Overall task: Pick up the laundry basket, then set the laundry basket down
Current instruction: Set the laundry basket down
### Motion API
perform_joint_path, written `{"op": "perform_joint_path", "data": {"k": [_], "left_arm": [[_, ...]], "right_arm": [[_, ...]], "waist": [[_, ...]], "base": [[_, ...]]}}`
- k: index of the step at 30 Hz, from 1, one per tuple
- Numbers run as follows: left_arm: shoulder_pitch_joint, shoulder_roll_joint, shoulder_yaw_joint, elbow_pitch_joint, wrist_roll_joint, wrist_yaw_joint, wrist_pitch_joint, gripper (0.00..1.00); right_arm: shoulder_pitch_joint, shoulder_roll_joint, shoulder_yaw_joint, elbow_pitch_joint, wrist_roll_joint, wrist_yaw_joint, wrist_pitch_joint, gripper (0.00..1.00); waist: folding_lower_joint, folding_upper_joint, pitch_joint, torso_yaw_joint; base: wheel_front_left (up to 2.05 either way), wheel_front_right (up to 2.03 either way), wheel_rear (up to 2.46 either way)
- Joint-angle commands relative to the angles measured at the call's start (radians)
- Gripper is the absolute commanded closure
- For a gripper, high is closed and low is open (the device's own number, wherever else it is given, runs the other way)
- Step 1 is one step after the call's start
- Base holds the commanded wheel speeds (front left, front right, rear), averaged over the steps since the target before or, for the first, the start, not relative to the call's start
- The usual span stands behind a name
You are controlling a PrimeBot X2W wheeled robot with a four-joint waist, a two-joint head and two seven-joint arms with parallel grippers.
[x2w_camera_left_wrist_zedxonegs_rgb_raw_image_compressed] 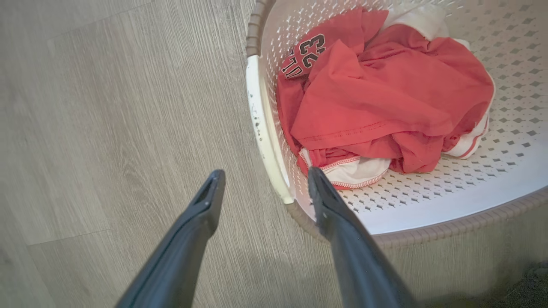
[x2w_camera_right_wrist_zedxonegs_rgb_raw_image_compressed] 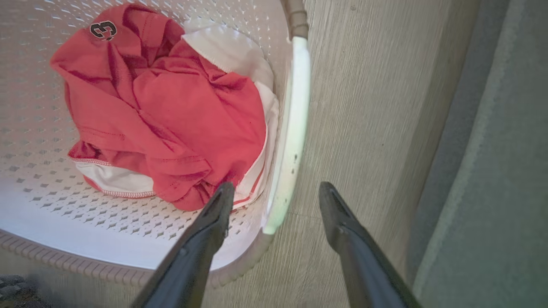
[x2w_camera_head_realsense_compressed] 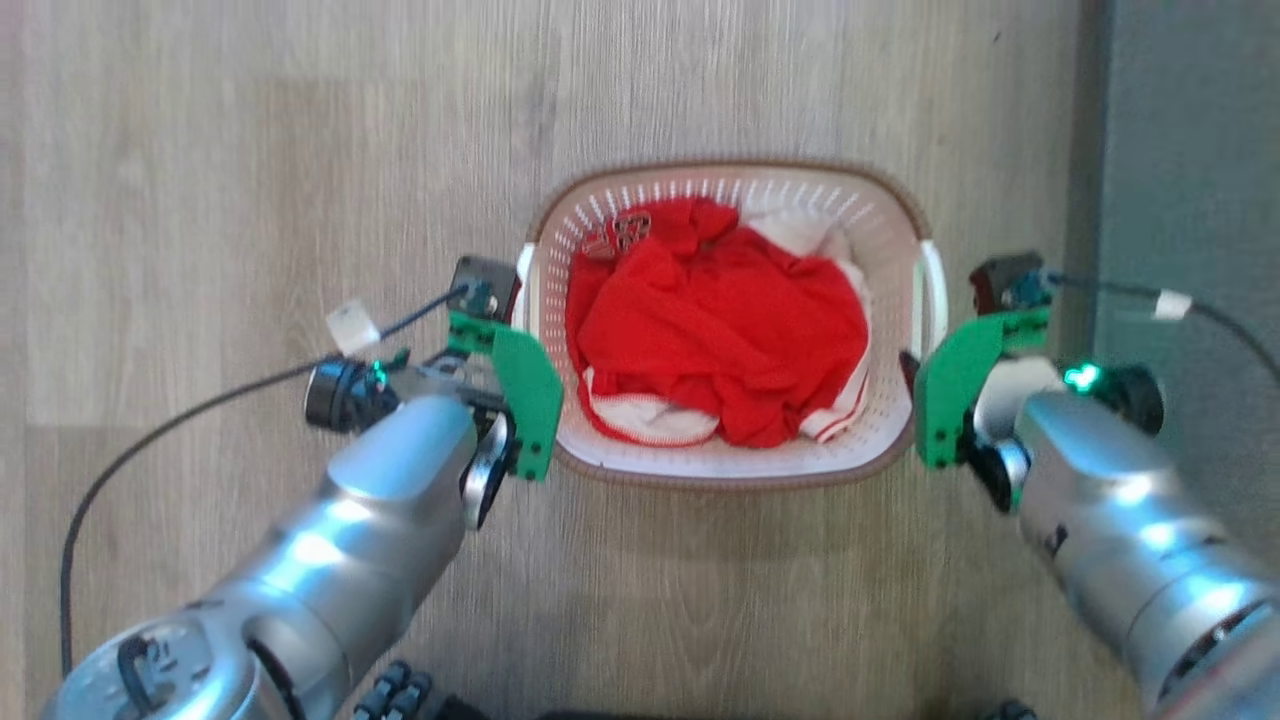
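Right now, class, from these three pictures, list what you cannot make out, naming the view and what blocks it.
- Head view: the lettering on the red shirt is too small and blurred.
- Left wrist view: a fold hides the shirt's lettering beside the 23.
- All views: the red shirt covers whatever lies under it in the laundry basket.
- Head view: the grey surface is cut off by the right edge.

- Pale wood-look floor (x2w_camera_head_realsense_compressed: pixel 200 150), long planks with grey-brown grain and thin seams between them.
- Standing directly on it, upright: laundry basket (x2w_camera_head_realsense_compressed: pixel 730 170), cream with a brown rim, red-and-white clothes (x2w_camera_head_realsense_compressed: pixel 720 320) inside.
- Along the right edge: grey strip (x2w_camera_head_realsense_compressed: pixel 1190 150); rug or wall, not clear.
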Motion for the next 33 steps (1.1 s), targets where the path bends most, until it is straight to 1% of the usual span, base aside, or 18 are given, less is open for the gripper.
{"op": "perform_joint_path", "data": {"k": [1,3,4,7,8,9,12,13,18,21,24,25,27,29,31,33], "left_arm": [[0.027,0.014,0.008,0.006,-0.01,0.003,-0.021,0.0],[0.045,0.014,0.007,0.011,-0.014,-0.002,-0.047,0.0],[0.06,0.014,0.007,0.019,-0.011,-0.004,-0.086,0.0],[0.092,0.014,0.014,0.035,-0.017,0.007,-0.16,0.0],[0.092,0.014,0.014,0.035,-0.017,0.007,-0.16,0.0],[0.12,0.014,0.016,0.046,-0.024,0.005,-0.202,0.0],[0.153,0.014,0.033,0.055,-0.038,0.009,-0.259,0.0],[0.153,0.014,0.033,0.055,-0.038,0.009,-0.259,0.0],[0.176,0.016,0.09,0.04,-0.033,0.01,-0.294,0.0],[0.177,0.05,0.184,-0.059,0.038,0.041,-0.295,0.0],[0.223,0.095,0.308,-0.2,0.148,0.085,-0.295,0.0],[0.246,0.108,0.354,-0.252,0.189,0.1,-0.295,0.0],[0.298,0.13,0.449,-0.362,0.274,0.125,-0.295,0.0],[0.359,0.143,0.539,-0.464,0.353,0.137,-0.295,0.0],[0.422,0.142,0.633,-0.572,0.421,0.126,-0.295,0.0],[0.481,0.139,0.713,-0.658,0.498,0.117,-0.295,0.0]], "right_arm": [[0.076,0.024,-0.01,-0.006,-0.01,0.007,-0.01,0.0],[0.101,0.031,-0.028,-0.006,-0.014,0.007,-0.018,0.0],[0.12,0.041,-0.044,-0.006,-0.017,0.007,-0.031,0.0],[0.144,0.056,-0.061,-0.006,-0.019,0.007,-0.061,0.0],[0.144,0.056,-0.061,-0.006,-0.019,0.007,-0.061,0.0],[0.158,0.066,-0.07,-0.006,-0.015,0.007,-0.09,0.0],[0.177,0.076,-0.08,-0.011,-0.004,0.007,-0.144,0.0],[0.177,0.076,-0.08,-0.011,-0.004,0.007,-0.144,0.0],[0.215,0.081,-0.098,-0.047,0.025,0.007,-0.207,0.0],[0.228,0.082,-0.111,-0.08,0.033,0.007,-0.234,0.0],[0.234,0.077,-0.142,-0.132,0.032,0.007,-0.244,0.0],[0.231,0.063,-0.166,-0.168,0.019,0.007,-0.245,0.0],[0.239,0.032,-0.234,-0.255,-0.021,0.007,-0.245,0.0],[0.268,0.007,-0.324,-0.358,-0.084,0.007,-0.245,0.0],[0.316,-0.005,-0.43,-0.47,-0.166,0.007,-0.245,0.0],[0.379,0.002,-0.537,-0.578,-0.251,0.007,-0.245,0.0]], "waist": [[0.0,-0.0001,-0.084,-0.007],[0.0,-0.0001,-0.13,-0.008],[0.0,-0.0001,-0.174,-0.011],[0.0,-0.0001,-0.25,-0.018],[0.0,-0.0001,-0.25,-0.018],[0.0,-0.0001,-0.299,-0.023],[0.0,-0.0001,-0.37,-0.029],[0.0,-0.0001,-0.37,-0.029],[0.0,-0.0001,-0.468,-0.032],[0.0,-0.0001,-0.509,-0.033],[0.0,-0.0001,-0.535,-0.033],[0.0,-0.0001,-0.54,-0.034],[0.0,-0.0001,-0.547,-0.037],[0.0,-0.0001,-0.553,-0.041],[0.0,-0.0001,-0.555,-0.043],[0.0,-0.0001,-0.558,-0.043]], "base": [[0.0,0.0,0.0],[0.0,0.0,0.0],[0.0,0.0,0.0],[0.0,0.0,0.0],[0.0,0.0,0.0],[0.0,0.0,0.0],[0.0,0.0,0.0],[0.0,0.0,0.0],[0.0,0.0,0.0],[0.0,0.0,0.0],[0.0,0.0,0.0],[0.0,0.0,0.0],[0.0,0.0,0.0],[0.0,0.0,0.0],[0.0,0.0,0.0],[0.0,0.0,0.0]]}}
